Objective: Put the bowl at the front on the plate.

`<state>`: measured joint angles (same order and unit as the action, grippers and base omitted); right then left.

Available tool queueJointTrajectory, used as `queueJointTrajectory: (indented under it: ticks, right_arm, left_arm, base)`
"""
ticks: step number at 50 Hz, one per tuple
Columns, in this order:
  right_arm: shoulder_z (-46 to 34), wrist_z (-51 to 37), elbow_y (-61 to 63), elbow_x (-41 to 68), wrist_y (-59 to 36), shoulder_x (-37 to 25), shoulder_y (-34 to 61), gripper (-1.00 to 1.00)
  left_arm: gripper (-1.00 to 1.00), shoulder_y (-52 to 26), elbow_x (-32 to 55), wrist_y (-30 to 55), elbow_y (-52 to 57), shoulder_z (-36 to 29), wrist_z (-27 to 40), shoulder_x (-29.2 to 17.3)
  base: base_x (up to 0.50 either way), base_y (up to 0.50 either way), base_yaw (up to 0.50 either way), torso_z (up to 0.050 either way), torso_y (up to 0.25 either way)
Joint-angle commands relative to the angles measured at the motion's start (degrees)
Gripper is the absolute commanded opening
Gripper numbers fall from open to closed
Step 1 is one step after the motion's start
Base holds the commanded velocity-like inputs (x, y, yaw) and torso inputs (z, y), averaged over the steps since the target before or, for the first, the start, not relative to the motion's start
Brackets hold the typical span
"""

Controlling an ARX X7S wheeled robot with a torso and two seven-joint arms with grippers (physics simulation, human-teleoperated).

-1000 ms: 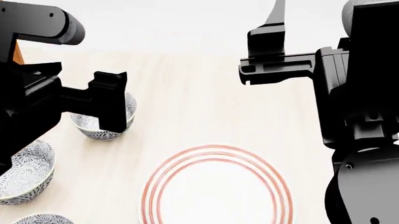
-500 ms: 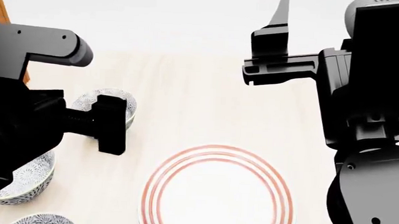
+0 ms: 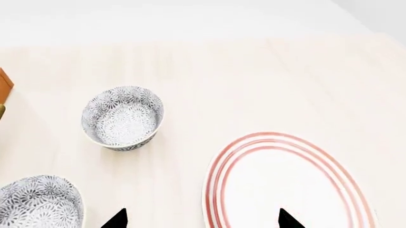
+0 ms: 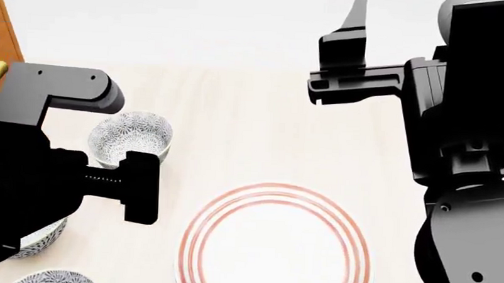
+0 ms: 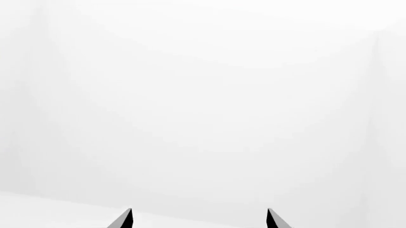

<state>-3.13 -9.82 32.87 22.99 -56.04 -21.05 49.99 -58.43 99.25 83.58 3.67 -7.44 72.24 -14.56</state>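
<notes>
The left end effector (image 3: 199, 219) is open and empty above the worktop (image 4: 261, 116). The bowl (image 4: 56, 278) sits at the near edge, left of the plate (image 4: 273, 243). It should descend over one rim wall. The right end effector (image 5: 198, 218) is open, idle.

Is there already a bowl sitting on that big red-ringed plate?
No. The plate is bare inside its red rings, and the nearest bowl stands apart from it on the table.
</notes>
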Motion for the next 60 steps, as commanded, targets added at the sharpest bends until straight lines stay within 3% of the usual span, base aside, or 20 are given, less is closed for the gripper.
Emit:
queueJointTrajectory:
  ticks: [1,17,32,60]
  right_arm:
    - [-0.33,-0.15,0.03,-0.02,0.19,-0.27,0.23,1.0]
    - [-0.13,-0.26,0.45,0.13,0.68,-0.86,-0.44,1.0]
    - [-0.04,-0.62,0.1,0.1,1.31,-0.97,-0.94,1.0]
    - [0.07,-1.18,0.13,0.32,1.26,-1.64,-0.97,1.0]
  left_arm:
    - [1.0,1.39,4.0,-1.34,-0.97,-1.72,3.62,-1.49]
    - [1.0,3.28,9.25,-3.25,-2.52,-4.69,6.95,-3.26]
    - [1.0,6.1,7.84,-3.87,-2.32,-6.56,5.23,-4.42]
    - [1.0,8.77,17.83,-9.59,-2.0,-11.15,11.61,-6.97]
  base:
    - [0.0,0.0,0.0,0.0,0.0]
    - [0.0,0.0,0.0,0.0,0.0]
    - [0.0,0.0,0.0,0.0,0.0]
    - [0.0,0.0,0.0,0.0,0.0]
